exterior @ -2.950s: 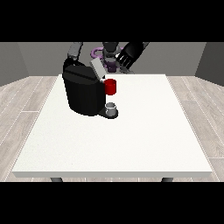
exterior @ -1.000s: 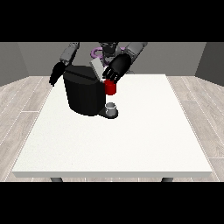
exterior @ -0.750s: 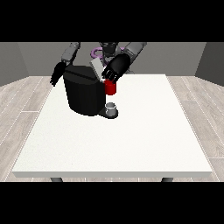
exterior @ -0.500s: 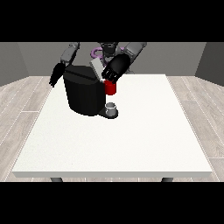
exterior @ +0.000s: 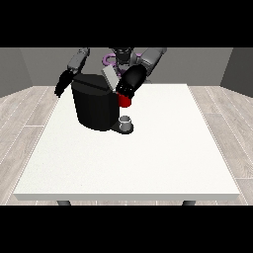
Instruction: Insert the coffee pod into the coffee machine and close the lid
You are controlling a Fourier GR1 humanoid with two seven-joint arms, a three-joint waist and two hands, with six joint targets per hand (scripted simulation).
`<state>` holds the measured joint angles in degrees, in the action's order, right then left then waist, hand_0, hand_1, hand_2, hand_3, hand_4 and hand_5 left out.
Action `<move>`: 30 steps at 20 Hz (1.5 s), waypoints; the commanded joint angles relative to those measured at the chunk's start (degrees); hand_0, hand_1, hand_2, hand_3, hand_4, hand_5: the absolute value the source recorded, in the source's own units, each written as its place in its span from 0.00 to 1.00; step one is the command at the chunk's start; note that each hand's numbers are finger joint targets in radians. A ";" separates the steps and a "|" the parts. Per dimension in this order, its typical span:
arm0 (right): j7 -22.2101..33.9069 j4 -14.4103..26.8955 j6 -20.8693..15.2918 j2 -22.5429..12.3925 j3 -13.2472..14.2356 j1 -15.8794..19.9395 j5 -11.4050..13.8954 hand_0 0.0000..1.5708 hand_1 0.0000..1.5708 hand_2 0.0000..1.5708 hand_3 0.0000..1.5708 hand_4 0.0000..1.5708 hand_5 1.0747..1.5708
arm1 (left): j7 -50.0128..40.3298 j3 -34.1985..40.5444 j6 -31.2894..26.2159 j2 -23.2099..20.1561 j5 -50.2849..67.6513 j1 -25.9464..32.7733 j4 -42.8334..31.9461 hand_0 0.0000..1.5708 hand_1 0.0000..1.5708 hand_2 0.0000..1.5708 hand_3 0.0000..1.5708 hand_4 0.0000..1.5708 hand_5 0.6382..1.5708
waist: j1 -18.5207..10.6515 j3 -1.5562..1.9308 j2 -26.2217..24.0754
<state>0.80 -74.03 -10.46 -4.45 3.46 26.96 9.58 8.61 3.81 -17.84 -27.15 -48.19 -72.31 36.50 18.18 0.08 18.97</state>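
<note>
Hand at the view's right [exterior: 129,85] seems curled round the coffee pod [exterior: 124,100] beside the coffee machine [exterior: 95,103]; next, lift it to the open lid [exterior: 109,77].

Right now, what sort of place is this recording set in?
Probably a bare test room: a white table on grey plank flooring, with only a black coffee machine, small cup and red coffee pod.

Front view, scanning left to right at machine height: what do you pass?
Robot hand at the view's left → black coffee machine → small grey cup on its base → robot hand at the view's right, over the red coffee pod.
</note>
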 commanded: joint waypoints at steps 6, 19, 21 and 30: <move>1.06 -1.65 -1.26 1.78 -1.82 -0.29 1.12 0.00 0.00 0.00 0.00 0.00 1.00 | 2.17 2.95 3.71 -1.76 0.47 -1.09 -1.84 0.72 0.72 0.72 0.61 0.00 1.00 | 1.41 -0.08 2.99; 4.94 -3.68 -2.12 0.23 -2.47 2.13 3.43 0.00 0.00 0.00 0.00 0.00 1.00 | 9.60 1.67 6.73 -3.90 -1.87 -1.03 -1.33 0.73 0.73 0.71 0.54 0.00 1.00 | 1.14 -0.11 3.83; 1.69 -1.40 -2.16 1.66 -1.93 0.47 2.15 0.00 0.00 0.00 0.00 0.05 1.00 | 6.54 0.52 5.73 -1.81 -2.74 -1.40 -0.62 0.66 0.66 0.67 0.47 0.00 1.00 | 0.62 -0.05 2.25; 2.00 -1.42 -1.49 0.10 -1.13 1.41 2.15 0.00 0.00 0.00 0.00 0.06 1.00 | 7.95 1.42 5.77 -5.42 -3.98 -2.23 -2.02 0.00 0.00 0.40 0.31 0.00 1.00 | 0.85 -0.07 3.76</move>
<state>1.78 -74.99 -11.88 -4.39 2.46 28.42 11.60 16.78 4.98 -12.67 -32.01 -51.46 -75.25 36.10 18.95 0.17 23.09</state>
